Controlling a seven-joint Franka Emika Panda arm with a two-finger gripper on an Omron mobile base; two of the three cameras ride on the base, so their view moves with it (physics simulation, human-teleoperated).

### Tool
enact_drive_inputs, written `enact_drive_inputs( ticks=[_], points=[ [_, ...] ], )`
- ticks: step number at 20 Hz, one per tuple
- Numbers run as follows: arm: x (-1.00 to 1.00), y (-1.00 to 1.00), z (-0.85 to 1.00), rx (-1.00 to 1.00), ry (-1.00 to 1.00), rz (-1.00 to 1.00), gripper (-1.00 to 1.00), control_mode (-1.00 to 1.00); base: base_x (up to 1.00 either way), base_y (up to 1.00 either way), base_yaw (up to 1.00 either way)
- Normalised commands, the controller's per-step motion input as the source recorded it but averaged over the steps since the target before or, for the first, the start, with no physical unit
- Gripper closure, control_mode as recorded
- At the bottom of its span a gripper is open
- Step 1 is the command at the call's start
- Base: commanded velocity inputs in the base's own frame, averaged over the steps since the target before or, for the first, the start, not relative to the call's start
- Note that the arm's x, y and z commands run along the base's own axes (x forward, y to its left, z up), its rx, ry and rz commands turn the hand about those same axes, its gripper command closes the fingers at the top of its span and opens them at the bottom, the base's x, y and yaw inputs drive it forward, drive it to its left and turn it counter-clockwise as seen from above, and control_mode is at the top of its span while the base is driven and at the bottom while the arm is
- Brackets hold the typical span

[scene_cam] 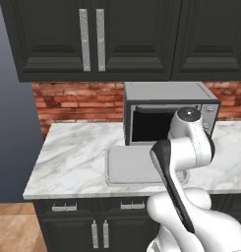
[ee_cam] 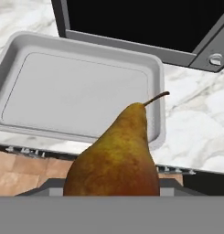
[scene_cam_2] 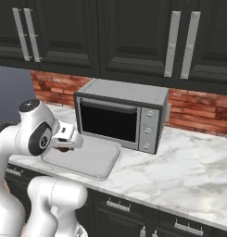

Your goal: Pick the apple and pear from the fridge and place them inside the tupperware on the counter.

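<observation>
Pear (ee_cam: 114,157): right up in my hand cam, hand (scene_cam_2: 64,149) clamped on it, hanging over the container's near edge.
Container (ee_cam: 79,93): empty on the table (scene_cam: 75,157).
Left: drop pear, apple too I'd guess.

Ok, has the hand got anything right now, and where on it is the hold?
The hand holds the pear above the near edge of the tupperware. The hold is at the wide bottom end; the stem points away. The exact contact spots are hidden.
</observation>
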Motion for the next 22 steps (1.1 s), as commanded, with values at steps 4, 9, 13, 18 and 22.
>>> enact_drive_inputs(
  ticks=[4, 9, 13, 18, 22],
  points=[
    [0.57, 0.00, -0.48, 0.00, 0.00, 0.01, 1.00, -1.00, 0.00, 0.00, 0.00],
    [0.33, 0.00, -0.61, 0.00, 0.00, 0.08, 1.00, -1.00, 0.00, 0.00, 0.00],
    [0.27, 0.00, -0.59, 0.00, 0.00, 0.13, 1.00, -1.00, 0.00, 0.00, 0.00],
    [0.30, 0.00, -0.56, 0.00, 0.00, 0.13, 1.00, -1.00, 0.00, 0.00, 0.00],
    [0.28, 0.00, -0.45, 0.00, 0.00, 0.13, 1.00, -1.00, 0.00, 0.00, 0.00]
  ],
)
